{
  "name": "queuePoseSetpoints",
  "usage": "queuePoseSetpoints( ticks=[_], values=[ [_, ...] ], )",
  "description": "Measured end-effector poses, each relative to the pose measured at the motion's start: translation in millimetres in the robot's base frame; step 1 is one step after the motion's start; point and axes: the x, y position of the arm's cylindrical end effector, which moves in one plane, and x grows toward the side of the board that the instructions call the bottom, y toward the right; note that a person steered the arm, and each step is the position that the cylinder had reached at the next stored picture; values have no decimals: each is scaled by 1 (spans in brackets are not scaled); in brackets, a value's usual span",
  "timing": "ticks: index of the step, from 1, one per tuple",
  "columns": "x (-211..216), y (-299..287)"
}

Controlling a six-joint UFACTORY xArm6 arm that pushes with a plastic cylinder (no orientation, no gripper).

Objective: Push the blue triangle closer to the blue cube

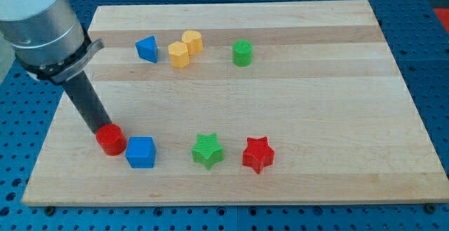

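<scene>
The blue triangle (146,48) lies near the view's top left on the wooden board (316,104). The blue cube (140,152) sits near the view's bottom left, far below the triangle. My tip (99,130) is the lower end of the dark rod, touching the upper left side of a red cylinder (111,140), which stands just left of the blue cube. The tip is well below the blue triangle.
Two yellow blocks (179,54) (192,41) sit right of the blue triangle, then a green cylinder (242,52). A green star (208,151) and a red star (257,154) lie right of the blue cube near the bottom edge.
</scene>
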Motion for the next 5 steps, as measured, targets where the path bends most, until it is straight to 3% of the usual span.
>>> queuePoseSetpoints(
  ticks=[1, 3, 5],
  values=[
    [5, 0],
    [-120, -1],
    [-207, -1]
  ],
)
